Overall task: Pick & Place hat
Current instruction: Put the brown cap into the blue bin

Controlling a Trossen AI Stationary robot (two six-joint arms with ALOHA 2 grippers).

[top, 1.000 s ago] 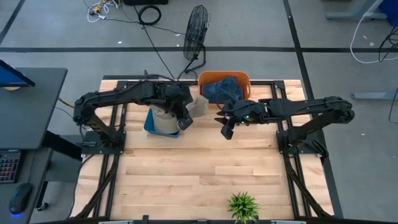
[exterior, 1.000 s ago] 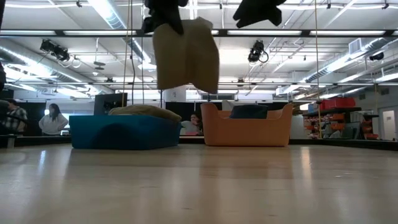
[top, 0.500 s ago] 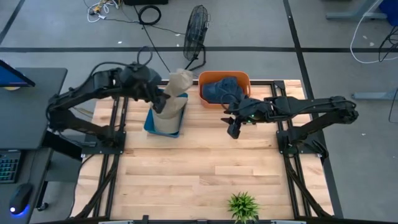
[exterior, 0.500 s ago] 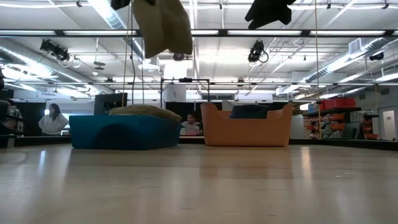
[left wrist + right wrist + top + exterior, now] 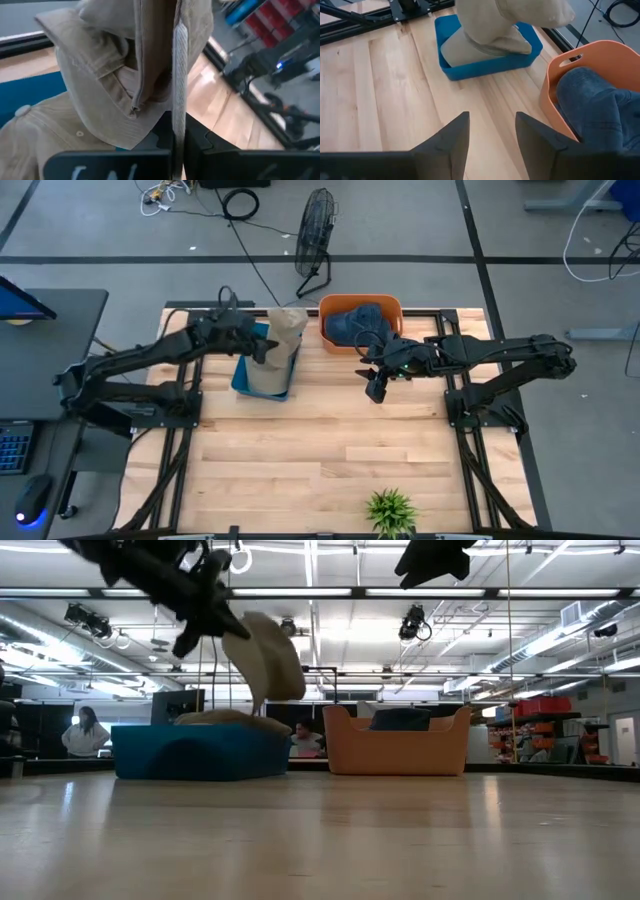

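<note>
Nearest the lower edge of the high view, a small green plant (image 5: 391, 510) stands at the front of the wooden desk (image 5: 330, 450), clear of the work.

Mid-frame right, the right gripper (image 5: 373, 385) hangs above bare desk beside the orange bin; in its wrist view the jaws stand parted with nothing between them (image 5: 490, 137). This arm is waiting.

Upper centre, the left gripper (image 5: 262, 348) hangs over the blue bin (image 5: 240, 376). Its jaws are closed on a fold of the tan hat (image 5: 287, 328), which hangs down into the bin and touches more tan fabric lying inside it (image 5: 470, 50). In the low view the hat (image 5: 268, 665) droops from the grip at upper left.

The orange bin (image 5: 392, 307) sits just right of the blue one, holding a dark blue cloth item (image 5: 352, 325). Beyond the desk, a floor fan (image 5: 314, 235).

Judgement: the hat is light, soft and limp; it folds and swings under its own weight. The stitched brim edge or a gathered fold gives the surest hold.
</note>
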